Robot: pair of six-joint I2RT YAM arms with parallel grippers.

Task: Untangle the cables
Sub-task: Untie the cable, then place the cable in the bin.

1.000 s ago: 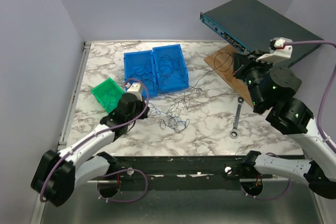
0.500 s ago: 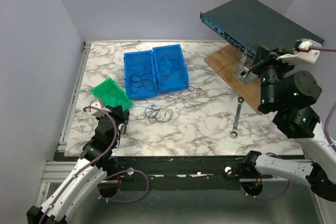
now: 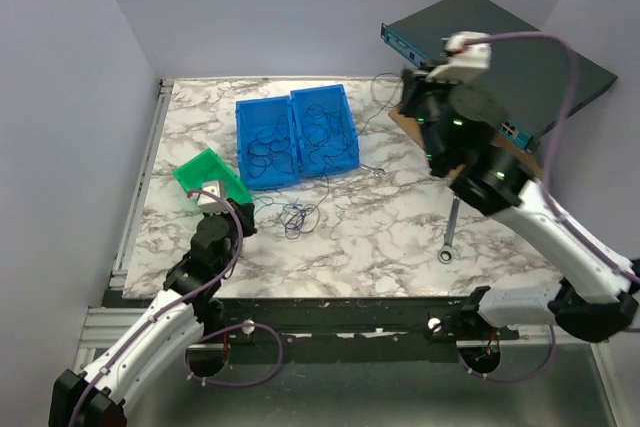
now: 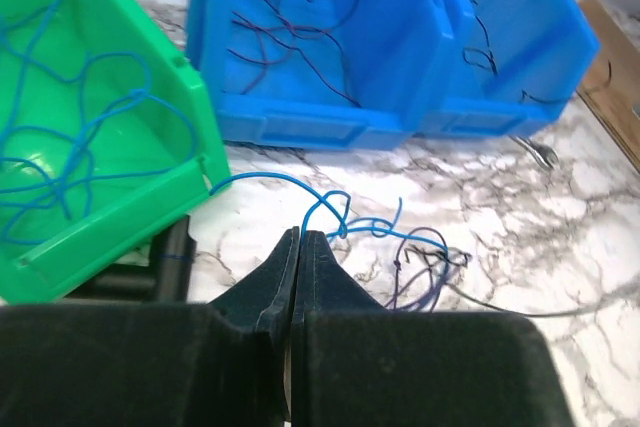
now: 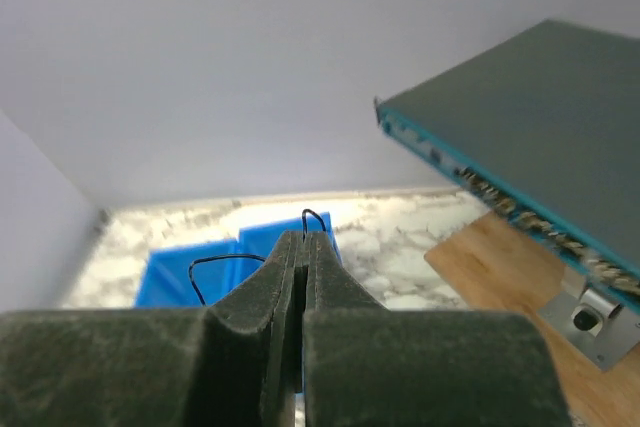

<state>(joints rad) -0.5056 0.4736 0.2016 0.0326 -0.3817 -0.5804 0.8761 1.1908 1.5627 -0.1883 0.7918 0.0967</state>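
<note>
A small tangle of thin blue and dark cables lies on the marble table in front of the blue bins; it also shows in the left wrist view. My left gripper sits low beside the green bin, shut on a blue cable that runs from its fingertips into the tangle. My right gripper is raised high above the table's back right, shut on a dark cable that loops out past its tips. That cable hangs as a faint line down towards the bins.
Two blue bins hold more dark cables. A green bin holds blue cables. A silver wrench lies at the right. A wooden board and a tilted network switch stand at the back right.
My right arm has swung to the left, carrying the dark cable. My left arm has drawn back towards the green bin, and the tangle has shifted left with it.
</note>
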